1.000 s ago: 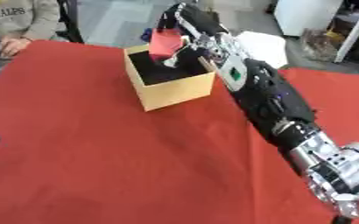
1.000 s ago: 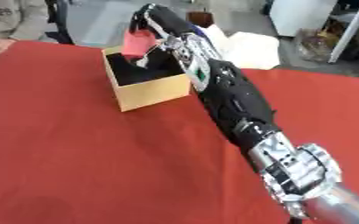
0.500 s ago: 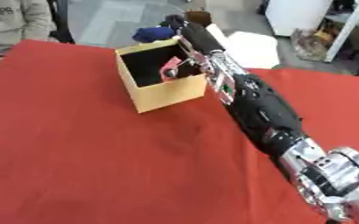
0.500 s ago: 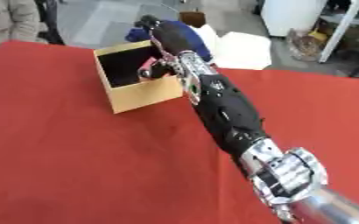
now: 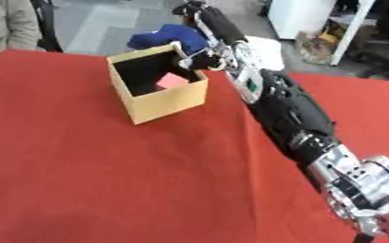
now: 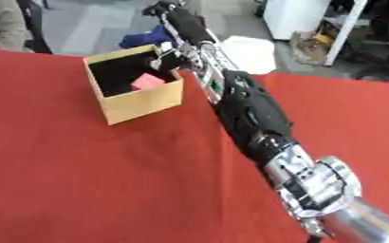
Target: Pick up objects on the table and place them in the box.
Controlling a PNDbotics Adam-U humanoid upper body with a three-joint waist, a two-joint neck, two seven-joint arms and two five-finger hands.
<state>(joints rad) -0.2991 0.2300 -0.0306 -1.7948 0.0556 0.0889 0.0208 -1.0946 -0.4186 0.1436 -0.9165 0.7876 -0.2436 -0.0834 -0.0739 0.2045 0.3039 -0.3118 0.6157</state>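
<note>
The right hand (image 5: 199, 56) hangs over the far right corner of the box (image 5: 166, 100), and whether its fingers are spread or curled cannot be told; nothing shows in it. Just below and to its left, the pink object (image 5: 172, 81) lies inside the box on the dark floor, so this one looks delivered. A blue thing (image 5: 166, 36) sits beyond the box, just behind the hand, and the red table (image 5: 106, 175) nearer the robot shows nothing else to pick.

The box (image 5: 158, 88) stands on the bench (image 5: 98, 180), a little left of centre. A small flat object (image 5: 172, 81) lies inside it. The right hand (image 5: 199, 58) is over the box's far right rim.
</note>
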